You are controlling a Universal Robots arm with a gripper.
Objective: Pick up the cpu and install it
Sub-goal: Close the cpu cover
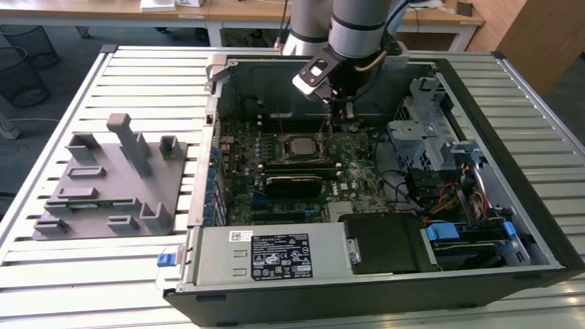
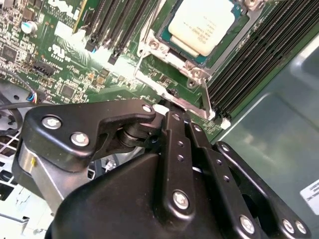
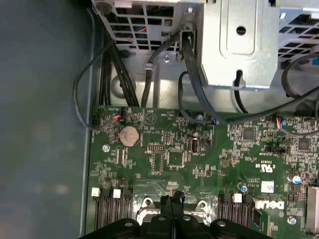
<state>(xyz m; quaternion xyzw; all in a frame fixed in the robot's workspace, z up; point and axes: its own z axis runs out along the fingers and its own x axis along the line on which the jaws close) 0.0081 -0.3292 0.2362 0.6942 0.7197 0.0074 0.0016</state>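
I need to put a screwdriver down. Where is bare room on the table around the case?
The table is bare in front of the grey fixture, at the near corner, and beside the computer case on the exterior view's right. Inside the case it is crowded: motherboard, cables, gripper.

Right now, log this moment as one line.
black gripper: low over green motherboard, at metal socket frame edge | shiny silver-grey square cpu: lying in frame, apart from gripper
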